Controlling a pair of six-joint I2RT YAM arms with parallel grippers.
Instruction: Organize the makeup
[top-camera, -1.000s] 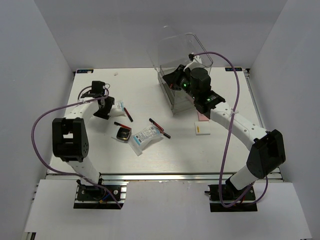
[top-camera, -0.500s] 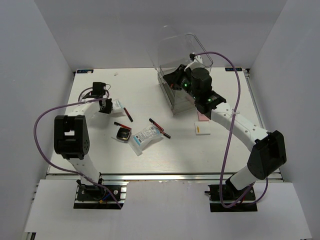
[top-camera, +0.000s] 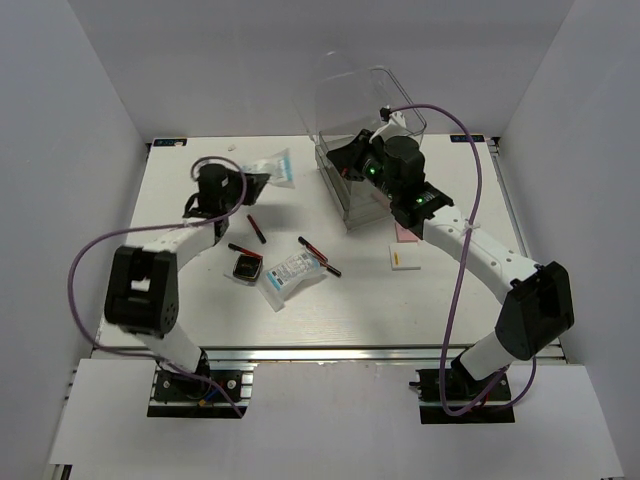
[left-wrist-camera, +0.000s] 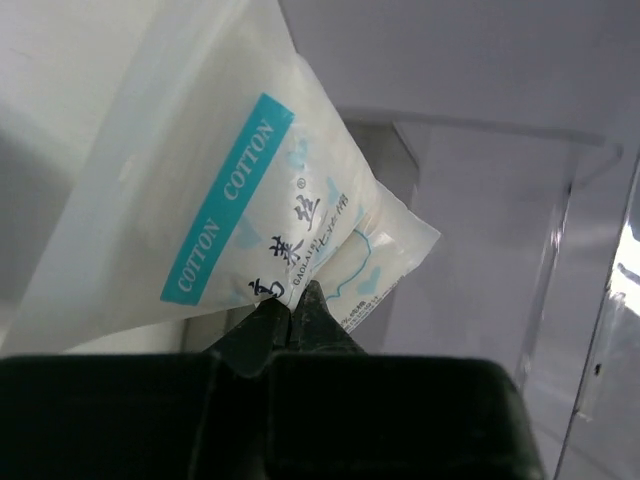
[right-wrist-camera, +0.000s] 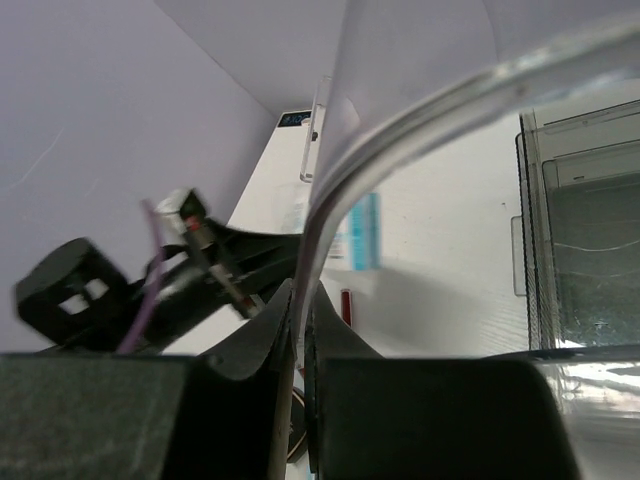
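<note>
My left gripper (top-camera: 248, 181) is shut on a corner of a white blue-printed packet (top-camera: 272, 167) and holds it above the table, left of the clear drawer case (top-camera: 362, 185). In the left wrist view the packet (left-wrist-camera: 250, 190), marked COTTON, hangs from the pinched fingertips (left-wrist-camera: 318, 308). My right gripper (top-camera: 347, 160) is shut on the edge of the case's clear lid (right-wrist-camera: 400, 110) and keeps it raised. On the table lie a second packet (top-camera: 293, 272), a black compact (top-camera: 245, 267), thin black-and-red pencils (top-camera: 318, 256), a pink square (top-camera: 405, 234) and a white flat box (top-camera: 402, 258).
White walls enclose the table on the left, right and back. The right arm (top-camera: 470, 245) stretches from the near right corner to the case. The right wrist view shows the left arm (right-wrist-camera: 150, 290) just left of the lid, with the packet (right-wrist-camera: 362, 232) beyond.
The left gripper closed on the packet by the pencils, lifted it off the table and swung it back and right toward the case. The right arm stayed on the lid.
</note>
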